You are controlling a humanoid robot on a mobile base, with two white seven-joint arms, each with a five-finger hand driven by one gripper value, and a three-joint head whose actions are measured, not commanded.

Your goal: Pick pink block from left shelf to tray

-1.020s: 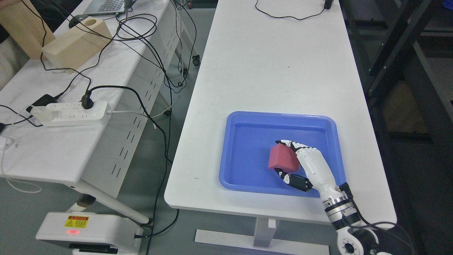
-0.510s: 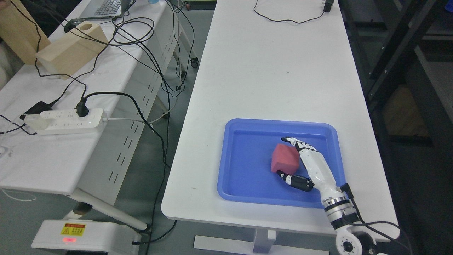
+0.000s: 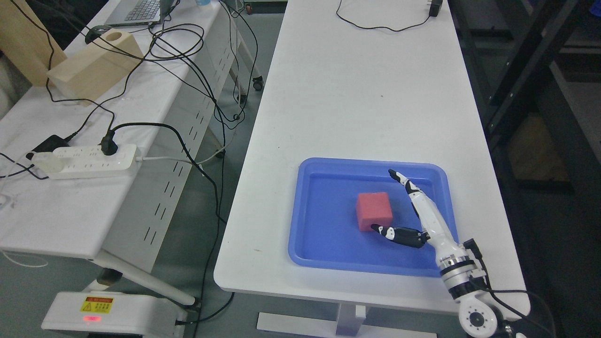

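Head view:
Block: pink block (image 3: 373,211), a matte, foam-looking cube with soft edges, sits flat on the floor of the tray, near its middle.
Tray: blue tray (image 3: 319,244), smooth plastic, rectangular with rounded corners and a raised rim, lies on the near part of the white table (image 3: 366,94).
Right hand: right hand (image 3: 418,220), glossy white shells with black jointed tips, reaches in from the lower right over the tray's right half; its fingers (image 3: 404,182) are spread apart and hold nothing, the thumb tip just beside the block's lower right corner.
Side desk: power strip (image 3: 89,161), tangled black cables and a pale wooden block (image 3: 91,65) with a round hole.
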